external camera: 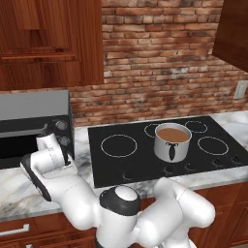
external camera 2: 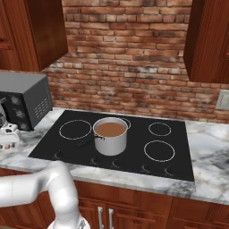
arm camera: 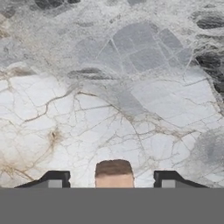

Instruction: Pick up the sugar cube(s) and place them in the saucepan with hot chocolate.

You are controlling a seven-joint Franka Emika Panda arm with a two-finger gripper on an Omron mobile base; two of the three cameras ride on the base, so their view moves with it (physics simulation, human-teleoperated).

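Hand view: the gripper [arm camera: 113, 180] hangs low over the marble counter [arm camera: 131, 87], its fingers [arm camera: 54, 178] spread on either side of the sugar cube [arm camera: 113, 174] at six o'clock, gaps visible, not yet grasping. The saucepan [external camera: 172, 142] sits on the cooktop [external camera: 121, 164], well apart at the gripper's three o'clock in the left base view.

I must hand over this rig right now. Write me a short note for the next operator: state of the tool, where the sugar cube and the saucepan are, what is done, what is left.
Tool: low over the marble counter left of the stove, beside the microwave. Its fingertips stand on either side of the sugar cube with gaps showing, so no grip yet.
Sugar cube: on the counter, between the fingertips.
Saucepan: on the stove, front middle, brown liquid inside, handle toward the front.
Done: the tool is lined up on the cube.
Left: close on the cube, lift it, carry it right to the saucepan, drop it in.
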